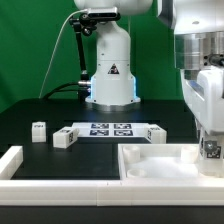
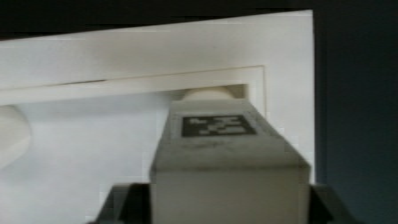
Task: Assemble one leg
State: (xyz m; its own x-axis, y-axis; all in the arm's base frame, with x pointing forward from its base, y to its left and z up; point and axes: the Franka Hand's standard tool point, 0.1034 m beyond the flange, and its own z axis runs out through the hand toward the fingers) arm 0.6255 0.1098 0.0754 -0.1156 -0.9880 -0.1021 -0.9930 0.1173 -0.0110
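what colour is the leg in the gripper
The leg is white with a black-and-white square tag; clearest in the wrist view.

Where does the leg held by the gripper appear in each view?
Exterior view: the leg stands in the gripper at the exterior view's right edge, on the tray-like part.
Wrist view: the leg fills the middle, tag toward the camera.
Shared landmark: the white tray-like part beneath it.
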